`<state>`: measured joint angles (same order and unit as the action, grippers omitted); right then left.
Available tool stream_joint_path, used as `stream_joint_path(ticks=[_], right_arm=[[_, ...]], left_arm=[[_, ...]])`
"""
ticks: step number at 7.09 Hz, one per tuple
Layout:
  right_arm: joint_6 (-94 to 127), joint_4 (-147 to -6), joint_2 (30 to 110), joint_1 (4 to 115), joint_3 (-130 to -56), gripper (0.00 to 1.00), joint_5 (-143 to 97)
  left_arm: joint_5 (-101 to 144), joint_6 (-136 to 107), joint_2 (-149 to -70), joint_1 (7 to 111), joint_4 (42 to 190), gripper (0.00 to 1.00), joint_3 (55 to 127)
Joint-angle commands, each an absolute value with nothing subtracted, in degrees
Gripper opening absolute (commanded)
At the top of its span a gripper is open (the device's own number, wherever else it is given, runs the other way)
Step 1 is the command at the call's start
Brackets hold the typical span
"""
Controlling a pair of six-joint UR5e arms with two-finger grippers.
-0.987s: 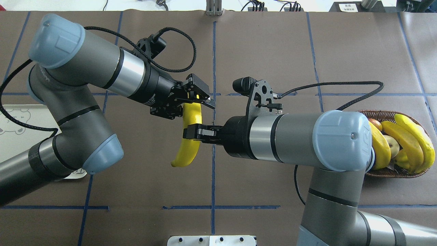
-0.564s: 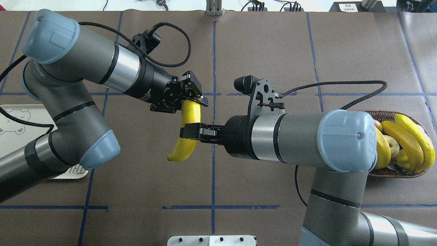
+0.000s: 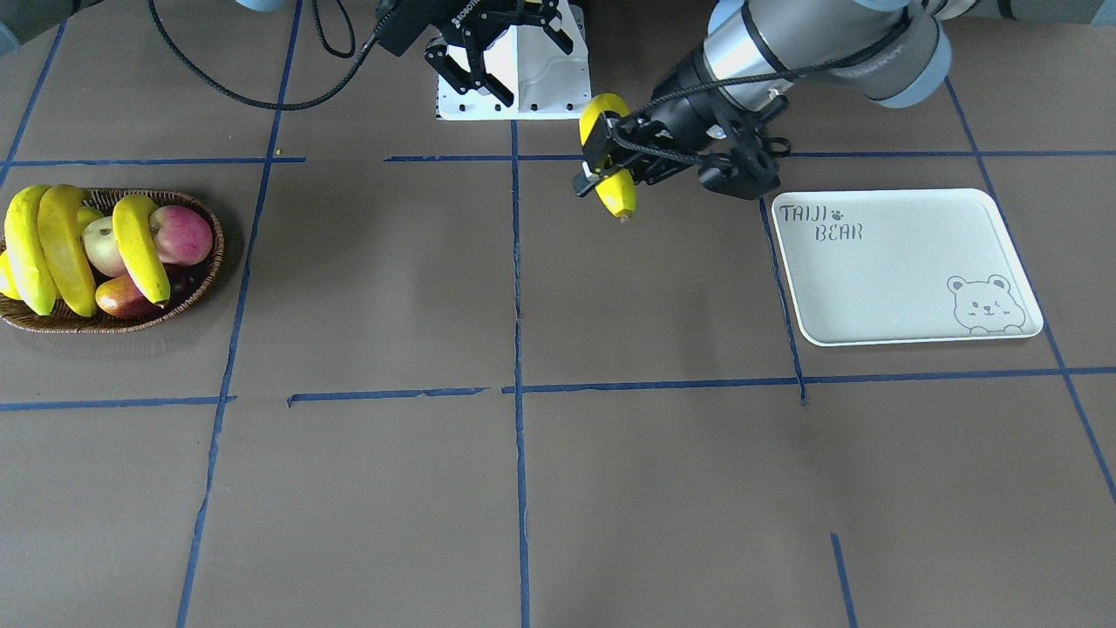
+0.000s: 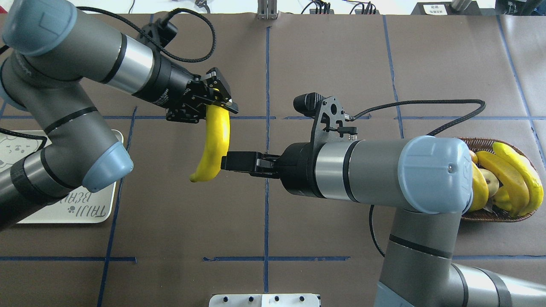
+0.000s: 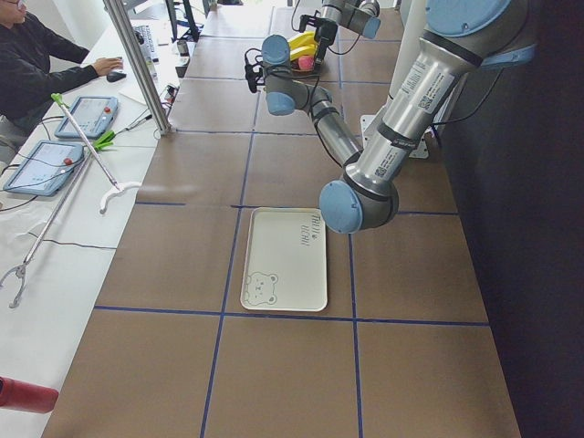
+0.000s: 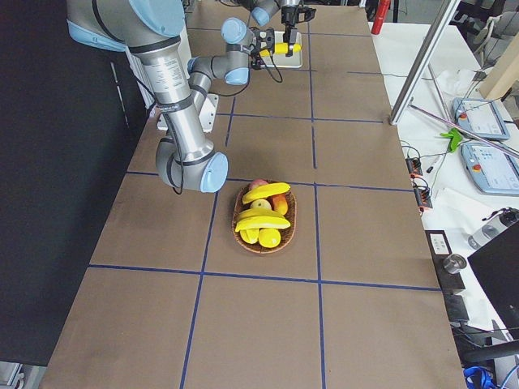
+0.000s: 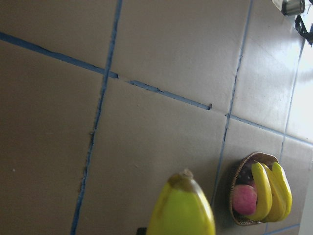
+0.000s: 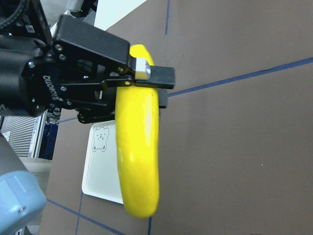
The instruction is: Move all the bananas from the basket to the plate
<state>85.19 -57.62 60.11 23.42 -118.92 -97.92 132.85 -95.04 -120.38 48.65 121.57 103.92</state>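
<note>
Robotics lab for sure: brown worktop [image 3: 366, 288] gridded with blue tape [image 3: 517, 288], two robot arms [image 4: 375, 175] over it, and a white desk [image 5: 36, 274] beside the worktop with tablets [image 5: 41, 164] and a person [image 5: 36, 50] at a mouse [image 5: 114, 76].

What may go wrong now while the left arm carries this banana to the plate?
1. The left gripper pinches the banana only near one end; the long free part might swing or slip out before the plate.
2. The open right gripper sits close beside the banana's lower half in the overhead view, so it may bump it.
</note>
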Motion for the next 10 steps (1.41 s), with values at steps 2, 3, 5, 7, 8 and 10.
stream_joint_path(ticks=[2,3,5,7,8,10], right_arm=[[84.8,-61.5,61.5,27.0,-119.8,0.99,-99.0],[84.6,-66.3,61.4,28.8,-120.7,0.99,-100.9],[83.9,-72.8,61.7,35.2,-120.8,0.99,-108.8],[68.1,-82.7,62.3,43.7,-120.8,0.99,-120.2],[66.8,-83.1,63.5,44.8,-120.7,0.99,-120.6],[64.5,-83.0,65.4,45.8,-120.6,0.99,-120.7]], left_arm=[[135.4,-73.0,-99.9,59.9,119.4,0.0,103.5],[134.9,-66.0,-94.8,61.7,118.9,0.0,100.7],[128.5,-61.0,-90.6,61.5,118.7,0.0,94.0],[127.2,-55.8,-90.6,61.7,118.7,0.0,88.7],[125.4,-54.8,-90.6,62.0,118.7,0.0,88.1],[124.1,-53.6,-90.4,62.3,118.7,0.06,87.5]])
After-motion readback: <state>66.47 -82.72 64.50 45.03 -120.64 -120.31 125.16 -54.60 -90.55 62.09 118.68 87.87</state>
